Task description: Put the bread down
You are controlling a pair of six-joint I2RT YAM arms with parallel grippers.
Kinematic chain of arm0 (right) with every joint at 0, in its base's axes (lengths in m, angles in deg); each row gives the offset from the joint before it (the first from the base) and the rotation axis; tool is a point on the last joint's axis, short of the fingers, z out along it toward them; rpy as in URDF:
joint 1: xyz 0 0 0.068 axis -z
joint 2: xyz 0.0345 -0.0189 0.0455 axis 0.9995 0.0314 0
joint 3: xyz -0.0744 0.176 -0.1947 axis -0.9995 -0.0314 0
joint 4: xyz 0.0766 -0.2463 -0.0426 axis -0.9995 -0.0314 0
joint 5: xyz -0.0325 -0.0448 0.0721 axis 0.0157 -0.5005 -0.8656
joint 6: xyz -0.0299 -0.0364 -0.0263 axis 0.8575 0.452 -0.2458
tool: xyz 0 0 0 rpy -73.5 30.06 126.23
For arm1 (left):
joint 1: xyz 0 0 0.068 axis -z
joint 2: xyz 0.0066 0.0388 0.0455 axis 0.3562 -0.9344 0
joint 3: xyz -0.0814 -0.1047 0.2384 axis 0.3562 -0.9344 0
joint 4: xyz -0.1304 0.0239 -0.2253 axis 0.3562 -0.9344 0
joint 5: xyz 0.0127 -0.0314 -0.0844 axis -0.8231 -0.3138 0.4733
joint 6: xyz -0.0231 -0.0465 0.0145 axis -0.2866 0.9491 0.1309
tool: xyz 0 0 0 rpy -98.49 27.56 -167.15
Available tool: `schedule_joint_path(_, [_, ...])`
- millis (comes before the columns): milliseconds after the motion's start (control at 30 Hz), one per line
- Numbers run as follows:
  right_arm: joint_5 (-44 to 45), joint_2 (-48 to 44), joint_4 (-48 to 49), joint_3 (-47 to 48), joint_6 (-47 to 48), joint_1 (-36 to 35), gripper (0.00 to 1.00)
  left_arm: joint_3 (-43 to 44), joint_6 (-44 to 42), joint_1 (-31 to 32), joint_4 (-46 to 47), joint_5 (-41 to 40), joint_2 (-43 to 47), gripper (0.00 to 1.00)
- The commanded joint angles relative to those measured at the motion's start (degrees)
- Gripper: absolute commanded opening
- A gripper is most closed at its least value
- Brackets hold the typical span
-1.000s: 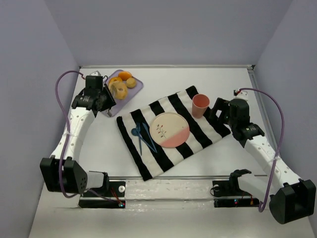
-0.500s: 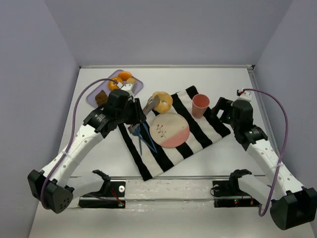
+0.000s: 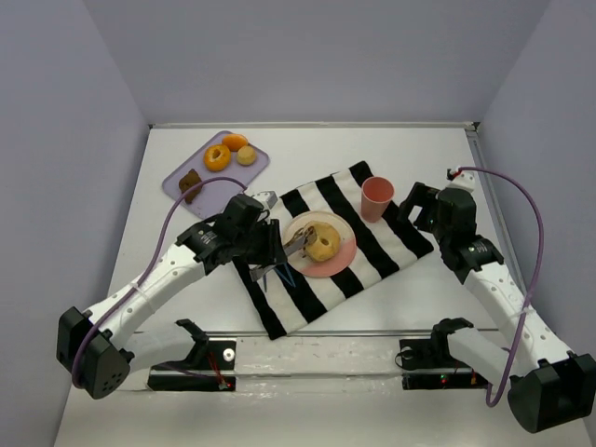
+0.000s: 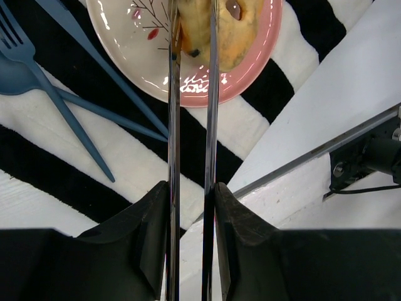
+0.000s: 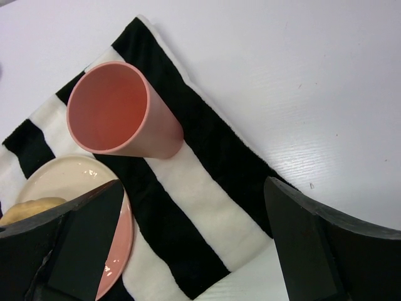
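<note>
The bread (image 3: 323, 240), a golden ring-shaped roll, lies on the pink and cream plate (image 3: 340, 256) on the striped cloth (image 3: 307, 289). My left gripper (image 3: 277, 248) is shut on metal tongs (image 3: 298, 244), whose tips pinch the bread. In the left wrist view the tong blades (image 4: 173, 125) run between my fingers (image 4: 192, 185) up to the bread (image 4: 235, 31) on the plate (image 4: 250, 50). My right gripper (image 3: 414, 207) is open and empty beside the pink cup (image 3: 377, 197). The right wrist view shows the gripper (image 5: 193, 188), the cup (image 5: 119, 116) and an edge of the bread (image 5: 28, 210).
A purple tray (image 3: 177, 172) at the back left holds a donut (image 3: 217, 156), an orange piece (image 3: 235, 142), a small bun (image 3: 246, 155) and a brown piece (image 3: 192, 182). A blue fork and spoon (image 4: 56, 88) lie on the cloth left of the plate.
My left arm swung from the purple tray to the plate with the bread in the tongs and lowered it onto the plate. The right arm barely moved.
</note>
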State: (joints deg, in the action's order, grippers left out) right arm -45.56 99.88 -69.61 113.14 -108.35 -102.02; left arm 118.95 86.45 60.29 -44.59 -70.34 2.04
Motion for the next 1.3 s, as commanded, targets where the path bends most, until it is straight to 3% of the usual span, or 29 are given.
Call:
schedule_joint_path(0, [1.5, -1.7, 1.8, -0.8, 0.0, 0.3, 0.99, 1.8, -0.3, 0.2, 3.0, 3.3, -0.2, 0.45])
schedule_joint_path(100, [1.6, -1.7, 1.8, -0.8, 0.2, 0.3, 0.99, 3.4, -0.3, 0.2, 2.0, 1.9, -0.2, 0.53])
schedule_joint_path(300, [1.6, -1.6, 1.7, -0.6, 0.2, 0.3, 0.99, 5.8, -0.2, 0.2, -0.2, -0.7, -1.8, 0.58])
schedule_joint_path(600, [2.2, -3.1, 1.5, -0.6, 0.0, 0.3, 0.99, 12.1, 2.4, 0.2, -6.1, -10.5, -3.0, 0.49])
schedule_joint_path(833, [2.1, -4.7, 1.5, -0.9, 0.0, 0.3, 0.99, 17.6, 6.8, -0.3, -9.0, -29.0, -5.2, 0.49])
schedule_joint_path(900, [1.7, -4.6, 1.6, -0.9, 0.1, 0.3, 0.99, 19.7, 6.7, -0.8, -7.6, -30.7, -8.0, 0.48])
schedule_joint_path(1033, [1.4, -4.5, 1.5, -0.8, 0.0, 0.3, 0.99, 22.0, 6.0, -4.2, -2.9, -34.5, -13.5, 0.49])
schedule_joint_path(1167, [0.4, -3.6, 1.5, -0.6, 0.0, 0.3, 0.99, 23.7, 2.2, -13.5, 2.8, -31.1, -20.6, 0.47])
schedule_joint_path(1267, [0.4, -2.9, 1.7, -0.4, 0.0, 0.3, 0.99, 25.9, -1.4, -15.6, 4.7, -30.9, -25.9, 0.50])
